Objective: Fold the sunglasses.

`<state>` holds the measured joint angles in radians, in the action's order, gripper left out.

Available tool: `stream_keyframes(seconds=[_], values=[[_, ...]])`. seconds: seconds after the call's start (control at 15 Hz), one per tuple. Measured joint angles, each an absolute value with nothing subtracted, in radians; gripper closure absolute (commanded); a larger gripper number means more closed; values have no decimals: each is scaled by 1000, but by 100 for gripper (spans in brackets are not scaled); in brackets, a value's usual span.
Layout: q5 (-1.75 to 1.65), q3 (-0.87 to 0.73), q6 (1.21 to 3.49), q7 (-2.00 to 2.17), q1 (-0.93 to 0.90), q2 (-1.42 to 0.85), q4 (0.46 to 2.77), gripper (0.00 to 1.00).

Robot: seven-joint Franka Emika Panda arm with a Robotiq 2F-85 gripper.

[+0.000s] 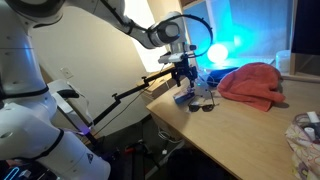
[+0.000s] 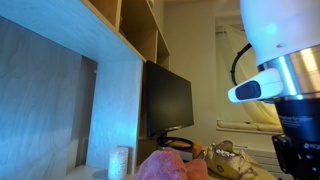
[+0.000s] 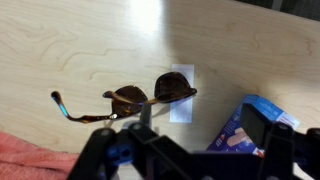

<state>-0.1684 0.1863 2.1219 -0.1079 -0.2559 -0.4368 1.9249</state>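
The sunglasses [image 3: 150, 97] lie on the light wooden table [image 3: 80, 45], with two dark brown lenses and thin arms spread out. One arm ends in a blue tip [image 3: 58, 100] at the left. In an exterior view the sunglasses [image 1: 204, 101] sit near the table's front edge, left of the red cloth [image 1: 252, 85]. My gripper [image 1: 184, 76] hangs just above them and slightly to the left. In the wrist view the gripper [image 3: 190, 140] stands open, its dark fingers [image 3: 262, 125] wide apart, with nothing between them.
A blue-and-white packet [image 3: 240, 125] lies right beside the sunglasses, under the right finger. A strip of red cloth [image 3: 35, 160] shows at the lower left of the wrist view. A patterned cloth [image 1: 305, 135] lies at the table's right end. A monitor [image 2: 168, 100] stands behind.
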Motion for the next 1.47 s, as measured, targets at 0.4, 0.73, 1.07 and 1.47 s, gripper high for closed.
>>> stream_keyframes(seconds=[0.4, 0.73, 1.07, 1.47], values=[[-155, 186, 2122, -87, -254, -437, 1916, 88], [-182, 178, 2122, -31, -257, -445, 1915, 100], [-205, 159, 2140, 10, -260, -478, 1912, 100], [-217, 145, 2205, 10, -259, -482, 1907, 73]])
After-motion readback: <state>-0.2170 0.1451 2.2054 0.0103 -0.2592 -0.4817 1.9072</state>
